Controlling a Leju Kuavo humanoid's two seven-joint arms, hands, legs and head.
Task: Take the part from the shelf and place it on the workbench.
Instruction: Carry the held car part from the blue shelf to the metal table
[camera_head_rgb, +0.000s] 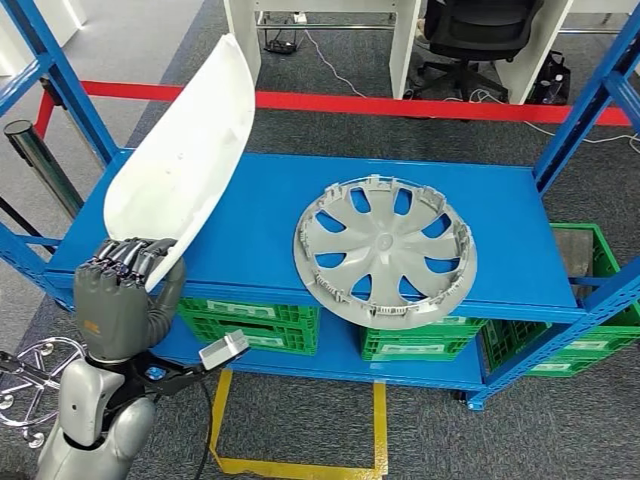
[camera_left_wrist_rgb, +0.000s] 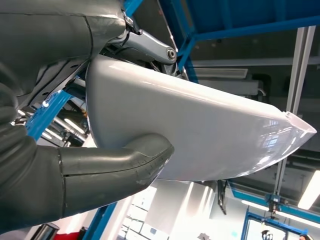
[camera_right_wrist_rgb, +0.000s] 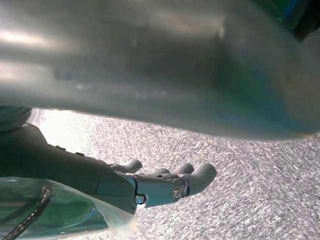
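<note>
We see the left hand (camera_head_rgb: 121, 300) gripping the white curved part (camera_head_rgb: 185, 165) by its lower end, fingers (camera_head_rgb: 128, 255) and thumb clamped on it, raised tilted above the blue shelf (camera_head_rgb: 256, 220). A grey wheel cover (camera_head_rgb: 385, 250) lies on the shelf, overhanging its front edge. The right hand (camera_right_wrist_rgb: 151, 182) holds nothing, fingers extended.

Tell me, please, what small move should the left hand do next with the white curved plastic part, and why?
Probably lift and draw it back toward the body. The left hand already grips the white curved plastic part at its lower end, tilted up above the blue metal shelf, so it seems free to carry away from the grey wheel cover.
</note>
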